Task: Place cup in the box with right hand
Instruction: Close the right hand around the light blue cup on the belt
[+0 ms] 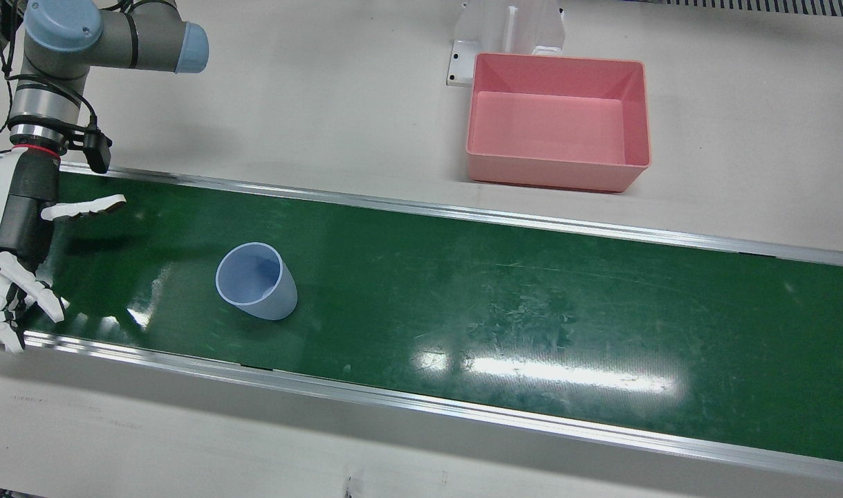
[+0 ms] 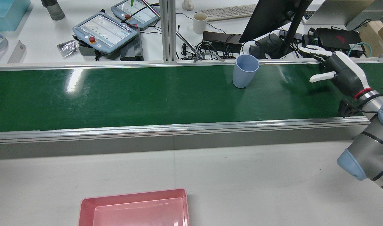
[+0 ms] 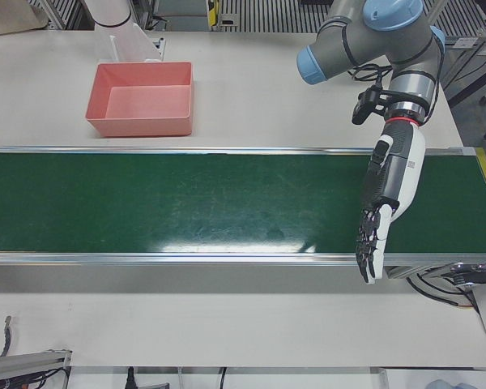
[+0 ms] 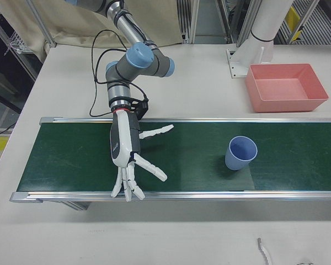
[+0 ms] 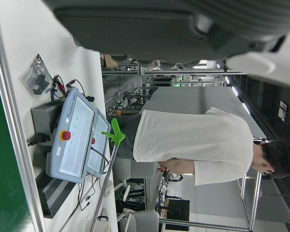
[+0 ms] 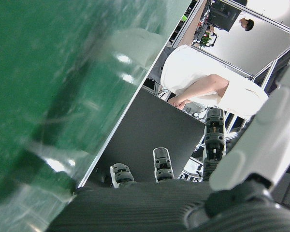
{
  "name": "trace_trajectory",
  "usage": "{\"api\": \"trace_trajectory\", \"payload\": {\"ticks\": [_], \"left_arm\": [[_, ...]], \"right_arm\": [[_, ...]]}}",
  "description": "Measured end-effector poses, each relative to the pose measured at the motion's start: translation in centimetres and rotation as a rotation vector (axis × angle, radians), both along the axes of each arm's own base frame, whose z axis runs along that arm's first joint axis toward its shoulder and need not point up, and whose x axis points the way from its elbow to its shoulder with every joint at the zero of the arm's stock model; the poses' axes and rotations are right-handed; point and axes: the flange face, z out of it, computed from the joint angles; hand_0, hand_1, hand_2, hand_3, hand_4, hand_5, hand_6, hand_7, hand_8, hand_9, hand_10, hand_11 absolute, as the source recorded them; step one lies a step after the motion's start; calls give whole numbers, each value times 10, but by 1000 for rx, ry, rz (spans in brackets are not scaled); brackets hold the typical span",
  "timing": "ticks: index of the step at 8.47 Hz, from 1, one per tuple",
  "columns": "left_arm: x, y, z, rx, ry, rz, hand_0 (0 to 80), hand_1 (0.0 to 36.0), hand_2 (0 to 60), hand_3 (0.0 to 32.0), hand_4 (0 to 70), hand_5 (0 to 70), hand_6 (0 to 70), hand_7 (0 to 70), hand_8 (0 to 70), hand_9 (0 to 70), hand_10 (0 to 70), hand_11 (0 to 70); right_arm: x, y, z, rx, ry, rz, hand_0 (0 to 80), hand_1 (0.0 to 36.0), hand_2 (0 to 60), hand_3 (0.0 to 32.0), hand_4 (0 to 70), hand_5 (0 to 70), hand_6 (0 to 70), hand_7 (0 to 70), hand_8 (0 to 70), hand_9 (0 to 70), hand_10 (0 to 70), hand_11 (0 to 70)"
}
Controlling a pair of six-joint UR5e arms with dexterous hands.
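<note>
While the cup (image 1: 256,281) stands free, both hands (image 4: 127,160) (image 3: 381,215) spread empty fingers; box (image 2: 134,208) cut off only in rear view

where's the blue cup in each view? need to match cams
Front view: cup, left of centre on the green belt.
Rear view: cup, upper right of centre.
Left-front view: not in it.
Right-front view: cup, right side.
Hand views: not in them.
Shared landmark: pink box.

Pale blue cup (image 1: 256,280) upright on belt, empty pink box (image 1: 558,121) well apart
</note>
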Motion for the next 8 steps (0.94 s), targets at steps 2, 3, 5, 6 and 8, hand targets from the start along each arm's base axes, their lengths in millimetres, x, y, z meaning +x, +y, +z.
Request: {"api": "trace_trajectory", "payload": {"ticks": [2, 3, 5, 6, 8], "left_arm": [[0, 0, 0, 0, 0, 0, 0, 0, 0, 0, 0, 0, 0, 0, 0, 0, 0, 0], [0, 0, 0, 1, 0, 0, 0, 0, 0, 0, 0, 0, 0, 0, 0, 0, 0, 0], [0, 0, 0, 0, 0, 0, 0, 0, 0, 0, 0, 0, 0, 0, 0, 0, 0, 0], [0, 0, 0, 1, 0, 0, 0, 0, 0, 0, 0, 0, 0, 0, 0, 0, 0, 0], [0, 0, 0, 0, 0, 0, 0, 0, 0, 0, 0, 0, 0, 0, 0, 0, 0, 0]], "right_arm": [[-3, 2, 1, -14, 9, -5, 447, 0, 0, 320, 195, 5, 0, 238, 18, 85, 0, 0], [-4, 3, 2, -18, 11, -9, 447, 0, 0, 320, 198, 5, 0, 238, 18, 85, 0, 0], [-5, 3, 2, -21, 13, -11, 447, 0, 0, 320, 208, 4, 0, 238, 17, 84, 0, 0], [-5, 3, 2, -22, 13, -11, 447, 0, 0, 320, 212, 4, 0, 239, 17, 84, 0, 0], [-5, 3, 3, -22, 13, -10, 449, 0, 0, 320, 219, 4, 0, 238, 17, 84, 0, 0]]}}
